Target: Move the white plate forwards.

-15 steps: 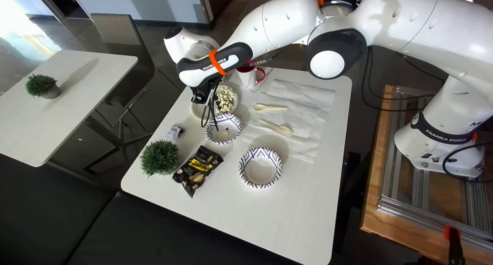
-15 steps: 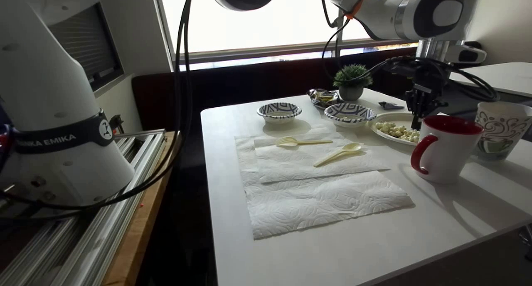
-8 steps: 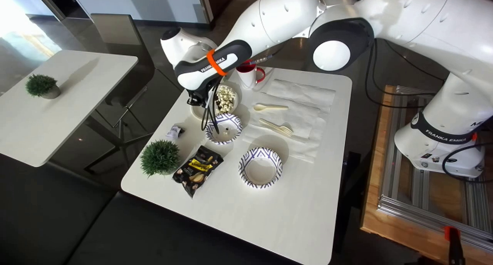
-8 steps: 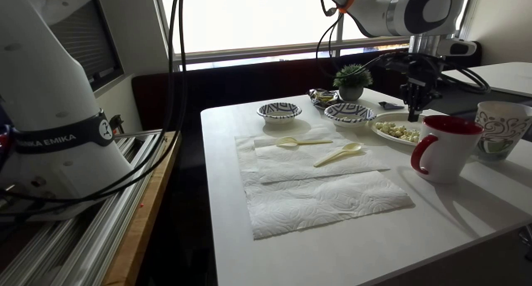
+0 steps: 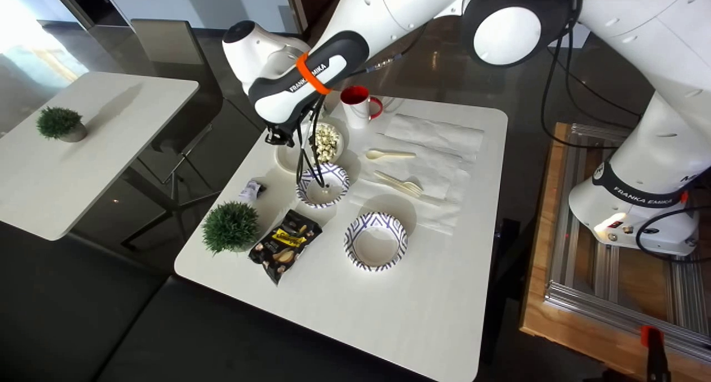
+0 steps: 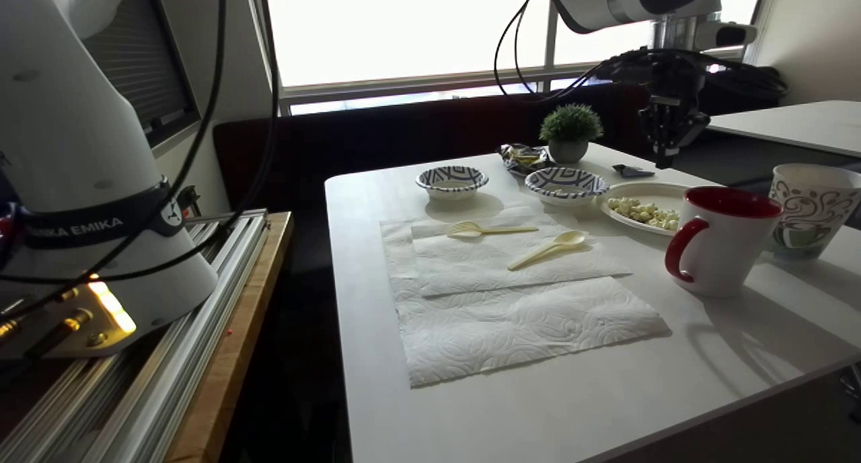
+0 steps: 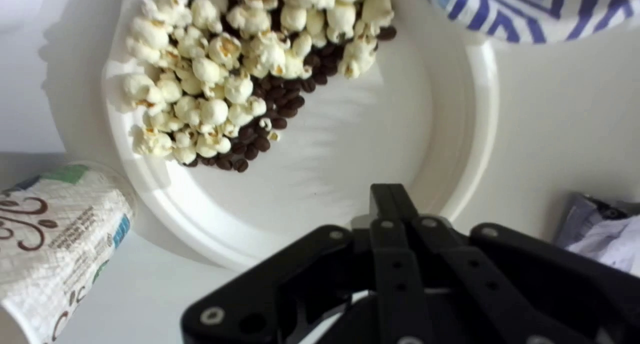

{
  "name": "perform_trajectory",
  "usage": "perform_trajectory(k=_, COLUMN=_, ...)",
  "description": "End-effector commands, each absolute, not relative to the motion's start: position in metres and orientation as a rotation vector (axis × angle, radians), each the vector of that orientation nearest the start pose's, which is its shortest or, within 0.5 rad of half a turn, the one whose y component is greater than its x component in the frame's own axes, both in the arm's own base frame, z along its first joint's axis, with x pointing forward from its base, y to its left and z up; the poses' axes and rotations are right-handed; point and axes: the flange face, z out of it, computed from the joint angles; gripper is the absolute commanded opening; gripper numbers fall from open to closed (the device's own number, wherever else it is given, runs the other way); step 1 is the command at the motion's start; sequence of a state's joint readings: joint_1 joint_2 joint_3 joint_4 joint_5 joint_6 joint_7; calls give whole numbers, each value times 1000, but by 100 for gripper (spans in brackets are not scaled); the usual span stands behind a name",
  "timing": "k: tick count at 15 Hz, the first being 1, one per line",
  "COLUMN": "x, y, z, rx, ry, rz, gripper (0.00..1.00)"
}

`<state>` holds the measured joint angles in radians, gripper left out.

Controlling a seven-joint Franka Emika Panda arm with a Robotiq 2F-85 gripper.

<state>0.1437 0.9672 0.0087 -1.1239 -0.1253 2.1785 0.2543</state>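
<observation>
The white plate (image 5: 286, 157) lies flat near the table's far edge. It also shows in an exterior view (image 6: 662, 192), partly hidden by the mug. The wrist view shows popcorn and dark coffee beans on one side of the plate (image 7: 340, 144); the rest is bare. My gripper (image 7: 392, 194) is shut, its fingertips pressed together with nothing between them. It points down over the bare side near the rim. In an exterior view the gripper (image 6: 664, 160) hangs above the plate, apart from it.
A striped bowl (image 5: 323, 196) stands close beside the plate, with another striped bowl (image 5: 375, 242) farther off. A red-handled mug (image 6: 726, 247) and a paper cup (image 6: 810, 210) stand near it. A small wrapper (image 5: 253, 189), a potted plant (image 5: 230, 226) and a black snack bag (image 5: 286, 246) lie nearby.
My gripper has risen from close to the plate's surface to well above it. The plate and the other things on the table have not visibly moved.
</observation>
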Motion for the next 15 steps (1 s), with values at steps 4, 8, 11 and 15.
perform_trajectory(k=4, x=682, y=141, z=235, rx=-3301, ry=-66, rz=231, gripper=26)
perform_trajectory(k=8, x=645, y=168, z=249, rx=-3314, ry=-142, rz=168, gripper=47)
perform_trajectory(k=11, x=617, y=179, z=266, rx=-3332, ry=-160, rz=89, gripper=68)
perform_trajectory(k=15, x=618, y=183, z=269, rx=-3316, ry=-161, rz=109, gripper=70)
